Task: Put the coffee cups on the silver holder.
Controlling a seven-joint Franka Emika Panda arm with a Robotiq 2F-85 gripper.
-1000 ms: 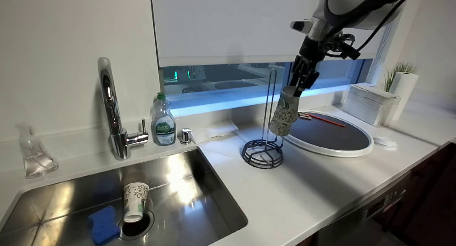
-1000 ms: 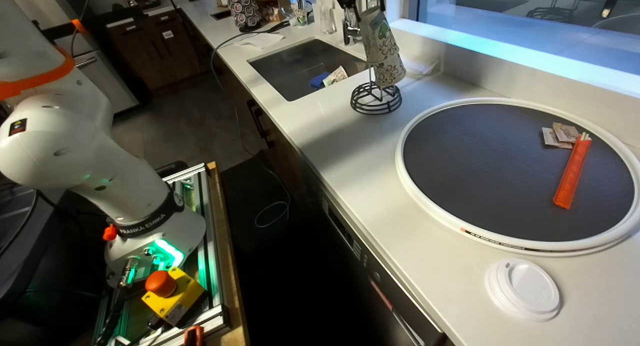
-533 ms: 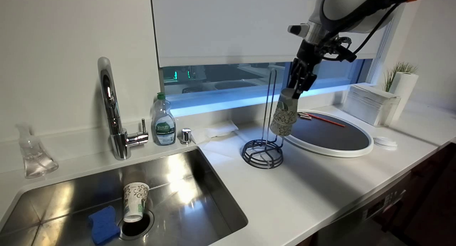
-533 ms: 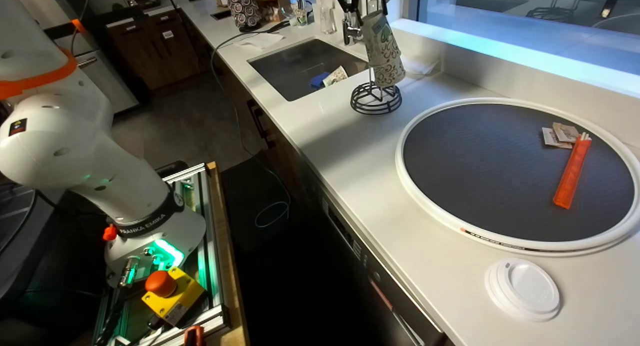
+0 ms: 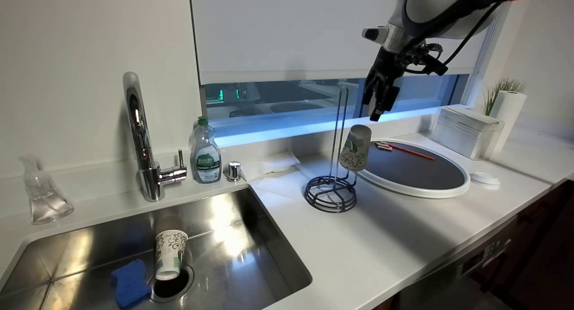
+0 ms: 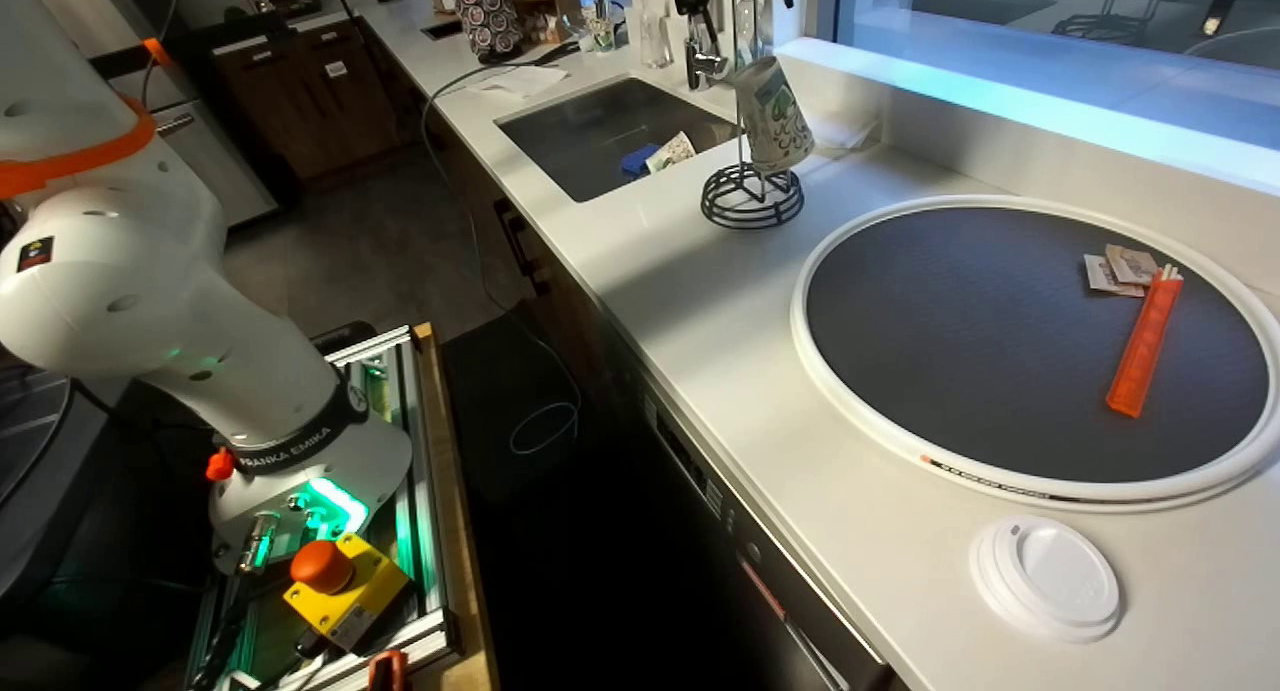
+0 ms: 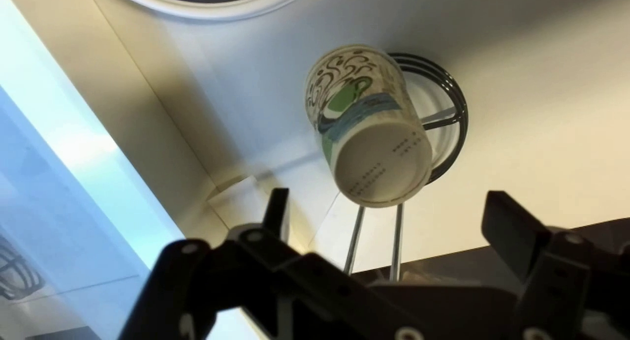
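Claw (image 7: 387, 214) is hanging high over the desk (image 5: 341, 251), and its jaws are standing wide apart, nothing between them! That pale desk is stretching from its back edge to its front edge, and the steel sink (image 5: 251, 256) is taking a bite out of it. Across the way the round dark tray (image 6: 980, 371) is lying, its rim running close to the back edge. Between sink and tray the silver holder (image 5: 334, 182) is standing upright, nearer the back edge than the front edge. And look: one upturned coffee cup (image 5: 355, 148) is perching on it, tilted beside the holder's tall loop, just below the claw and apart from it. Whether it's touching that loop, or hiding another cup inside, these views aren't telling us. The other coffee cup (image 5: 170, 256) is lying on its side in the sink, and a blue sponge (image 5: 130, 283) is resting just beside it.

So which step are we watching? I'm calling it the release: this cup is looking placed, while the one in the sink is waiting its turn. Next, the claw is needing a clean lift past that tall loop, then a reach to the sink, jaws straddling the lying cup and sparing the sponge. After that I'm expecting a gentle mouth-down delivery, the tilted cup looking easy to nudge.
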